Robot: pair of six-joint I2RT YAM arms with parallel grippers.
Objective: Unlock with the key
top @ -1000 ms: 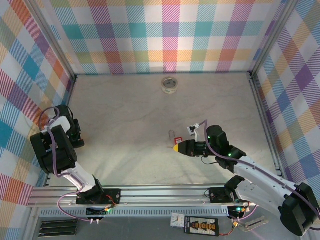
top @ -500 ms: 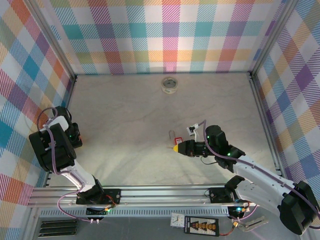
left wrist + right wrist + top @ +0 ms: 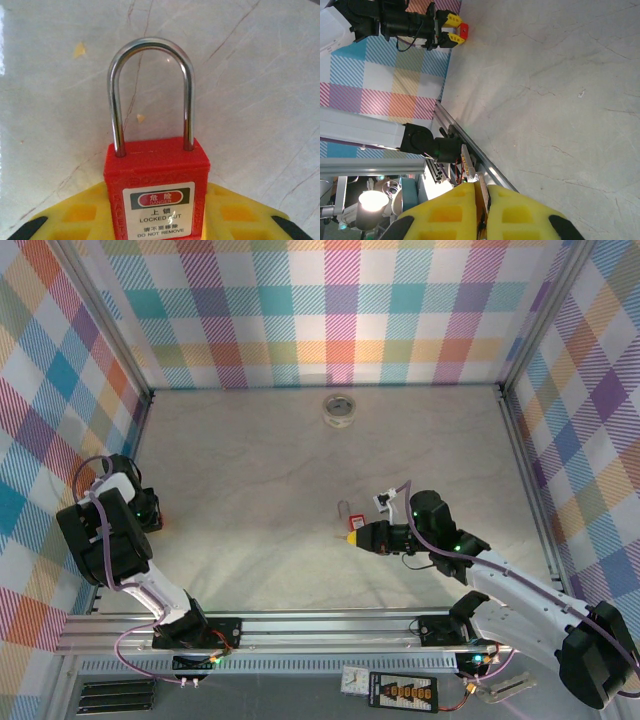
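Left wrist view: my left fingers (image 3: 75,215) grip the red padlock (image 3: 156,185), my right fingers (image 3: 440,212) are clenched on the key (image 3: 476,179); next I must bring the two together.

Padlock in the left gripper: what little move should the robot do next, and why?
Probably bring the left gripper with its red padlock toward the right gripper, which pinches the key; they sit far apart, so the key cannot reach the lock yet.
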